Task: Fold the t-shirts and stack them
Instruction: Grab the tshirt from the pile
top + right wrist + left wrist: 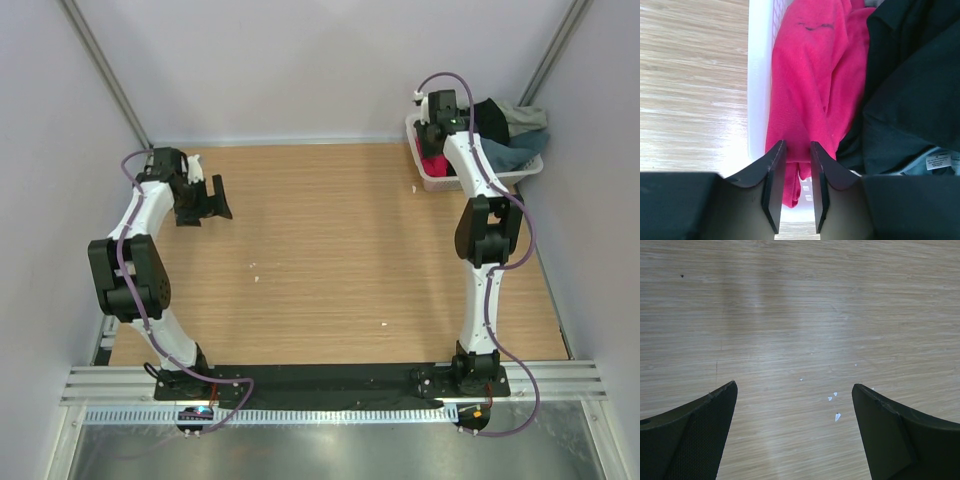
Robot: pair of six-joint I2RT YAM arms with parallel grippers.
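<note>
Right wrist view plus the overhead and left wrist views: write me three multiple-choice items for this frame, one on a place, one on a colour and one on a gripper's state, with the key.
1. Where are the t-shirts?
A. Folded at the table's centre.
B. In the white basket at the table's far right corner.
C. Draped over the left arm.

2. Which colour of cloth is the right gripper about to pinch?
A. Black.
B. Pink.
C. Yellow.

3. How is the left gripper?
A. Open wide over bare wood.
B. Shut on a shirt.
C. Shut on the basket's rim.

Key:
1 B, the overhead view shows the cloth heaped in the basket.
2 B, the pink t-shirt lies below the narrow gap between the fingers, and the black t-shirt lies beside it.
3 A, its fingers stand far apart with only the table between them.
</note>
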